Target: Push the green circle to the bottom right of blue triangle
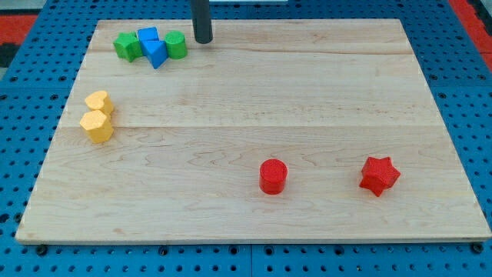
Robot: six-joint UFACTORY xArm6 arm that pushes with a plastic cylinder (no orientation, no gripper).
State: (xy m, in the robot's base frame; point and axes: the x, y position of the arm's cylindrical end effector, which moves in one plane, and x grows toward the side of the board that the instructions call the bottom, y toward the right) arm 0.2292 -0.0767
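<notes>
The green circle (pixel 176 45) stands near the view's top left, touching the right side of the blue triangle (pixel 157 54). A blue cube (pixel 147 38) sits just above the triangle, and a green star-like block (pixel 127 47) lies to their left. My tip (pixel 202 39) is just to the right of the green circle, a small gap apart from it.
A yellow heart (pixel 99 101) and a yellow hexagon (pixel 97 126) sit at the view's left. A red cylinder (pixel 273 176) and a red star (pixel 379 175) sit at the lower right. The wooden board (pixel 307 100) lies on a blue perforated base.
</notes>
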